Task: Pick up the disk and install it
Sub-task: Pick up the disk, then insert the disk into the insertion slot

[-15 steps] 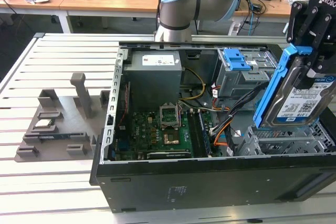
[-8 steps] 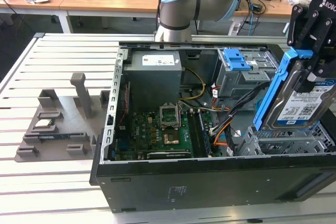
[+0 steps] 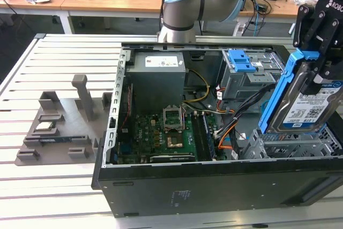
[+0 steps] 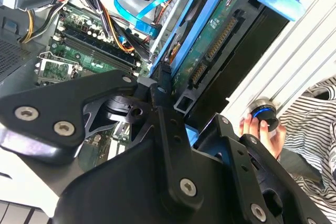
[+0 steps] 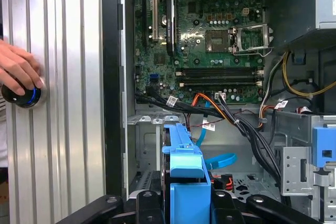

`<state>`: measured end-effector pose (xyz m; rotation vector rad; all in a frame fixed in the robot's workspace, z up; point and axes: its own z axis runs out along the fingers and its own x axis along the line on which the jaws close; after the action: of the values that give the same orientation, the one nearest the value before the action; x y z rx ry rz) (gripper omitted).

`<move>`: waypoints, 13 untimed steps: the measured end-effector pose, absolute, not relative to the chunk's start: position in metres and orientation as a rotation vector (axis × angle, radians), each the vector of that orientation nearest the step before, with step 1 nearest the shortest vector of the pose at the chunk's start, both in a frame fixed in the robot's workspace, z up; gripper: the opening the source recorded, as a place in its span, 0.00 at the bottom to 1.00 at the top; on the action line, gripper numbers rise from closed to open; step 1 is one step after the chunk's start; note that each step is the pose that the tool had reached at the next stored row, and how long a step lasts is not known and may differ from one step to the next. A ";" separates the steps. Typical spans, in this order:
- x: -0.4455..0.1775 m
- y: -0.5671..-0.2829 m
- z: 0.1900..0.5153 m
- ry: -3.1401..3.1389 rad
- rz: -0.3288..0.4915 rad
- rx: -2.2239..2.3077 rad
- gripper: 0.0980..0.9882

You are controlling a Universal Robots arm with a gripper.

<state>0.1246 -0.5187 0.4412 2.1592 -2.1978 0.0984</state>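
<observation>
The disk [image 3: 306, 105] is a silver drive with a white-and-blue label in a bright blue frame. It stands on edge, tilted, over the metal drive cage [image 3: 292, 146] at the exterior view's right end of the open computer case [image 3: 214, 186]. My gripper [image 3: 320, 71] is shut on the disk's upper part from above. In the second wrist view the disk [image 4: 210, 51] shows its green circuit side, clamped between the black fingers [image 4: 163, 90]. In the first wrist view its blue frame [image 5: 184, 161] sticks out from my gripper [image 5: 184, 203] toward the cage floor.
Inside the case lie the motherboard [image 3: 166, 132], a grey power supply [image 3: 158, 73], another blue-latched bay [image 3: 241, 63] and loose cables [image 3: 230, 127]. A grey fixture [image 3: 59, 127] sits on the slatted table at the exterior view's left. A hand [image 5: 18, 66] rests on a knob [image 5: 23, 95] beside the case.
</observation>
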 end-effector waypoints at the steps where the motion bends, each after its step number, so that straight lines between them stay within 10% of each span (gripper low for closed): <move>1: 0.125 -0.519 0.441 -2.198 0.098 2.159 0.30; 13: 0.125 -0.519 0.438 -2.205 0.084 2.166 0.30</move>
<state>0.1246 -0.5192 0.4384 2.1662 -2.2049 0.0836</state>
